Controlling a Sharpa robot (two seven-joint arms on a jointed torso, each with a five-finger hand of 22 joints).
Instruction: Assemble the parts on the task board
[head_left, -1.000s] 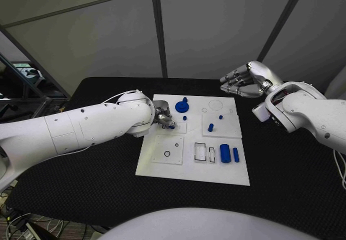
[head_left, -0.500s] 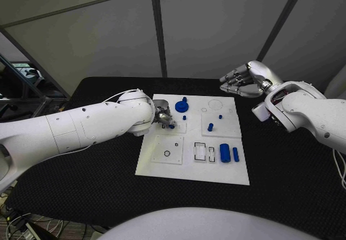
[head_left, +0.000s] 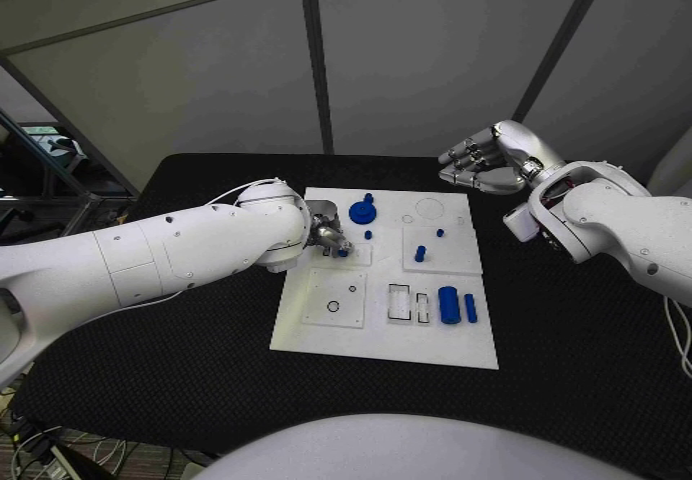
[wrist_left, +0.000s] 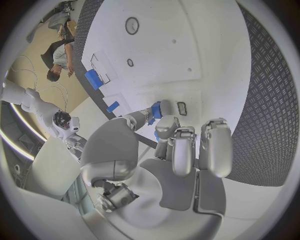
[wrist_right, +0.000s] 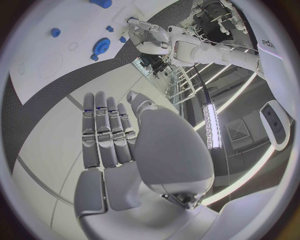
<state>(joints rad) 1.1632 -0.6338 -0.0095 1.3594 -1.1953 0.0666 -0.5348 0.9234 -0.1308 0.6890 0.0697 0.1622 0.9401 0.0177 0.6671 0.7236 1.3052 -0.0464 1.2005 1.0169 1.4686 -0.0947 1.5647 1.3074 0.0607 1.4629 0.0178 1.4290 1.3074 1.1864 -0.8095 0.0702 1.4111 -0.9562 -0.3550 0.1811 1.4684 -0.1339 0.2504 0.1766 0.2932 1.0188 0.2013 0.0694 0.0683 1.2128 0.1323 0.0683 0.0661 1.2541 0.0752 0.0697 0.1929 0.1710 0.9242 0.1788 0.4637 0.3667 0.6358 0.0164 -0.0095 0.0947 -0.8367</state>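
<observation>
The white task board (head_left: 382, 335) lies mid-table. My left hand (head_left: 329, 240) hovers over its left middle, pinching a small blue part (head_left: 342, 252) between thumb and a finger; the left wrist view shows that blue part (wrist_left: 156, 110) at the fingertips just above the board (wrist_left: 187, 40). On the board are a blue gear (head_left: 362, 212), a small peg (head_left: 369, 235), an upright peg (head_left: 421, 254), a blue cylinder (head_left: 449, 305) and a blue bar (head_left: 472, 308). My right hand (head_left: 483, 160) hangs beyond the board's back right corner, fingers straight and holding nothing (wrist_right: 109, 132).
Black table surface (head_left: 173, 350) surrounds the board. Rectangular recesses (head_left: 401, 303) and round outlines (head_left: 430, 210) mark the board. The right wrist view shows the gear (wrist_right: 101, 46) and my left hand (wrist_right: 147, 32) far off.
</observation>
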